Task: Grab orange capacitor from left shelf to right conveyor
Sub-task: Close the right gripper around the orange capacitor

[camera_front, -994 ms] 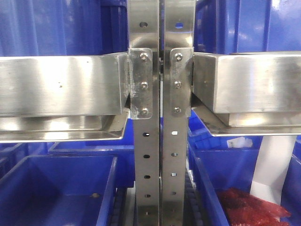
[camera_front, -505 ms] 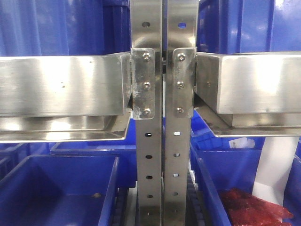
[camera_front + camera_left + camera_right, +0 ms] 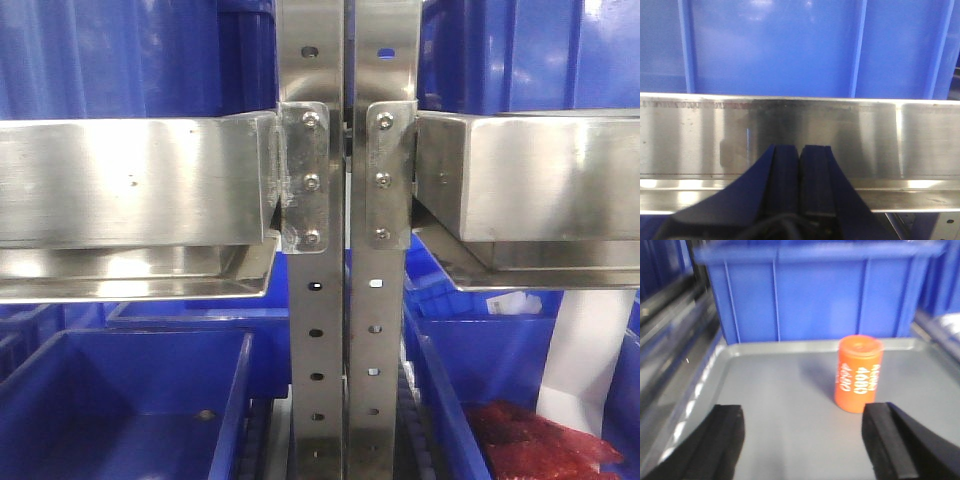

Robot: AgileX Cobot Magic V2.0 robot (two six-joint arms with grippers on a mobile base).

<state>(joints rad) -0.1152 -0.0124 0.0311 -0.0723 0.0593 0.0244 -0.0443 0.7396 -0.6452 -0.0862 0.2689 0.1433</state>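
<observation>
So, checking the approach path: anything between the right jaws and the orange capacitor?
Nothing: right wrist view shows only bare grey tray between right gripper and orange capacitor.

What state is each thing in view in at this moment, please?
Orange can: upright on the grey tray, not gripped.
Right tool: open, empty.
Left tool: shut, empty.
Left blue bin: open-topped.
Right blue bin: holds red material.

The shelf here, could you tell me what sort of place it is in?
Probably a factory parts store: steel shelf, blue bins, and an orange capacitor standing on a tray.
</observation>
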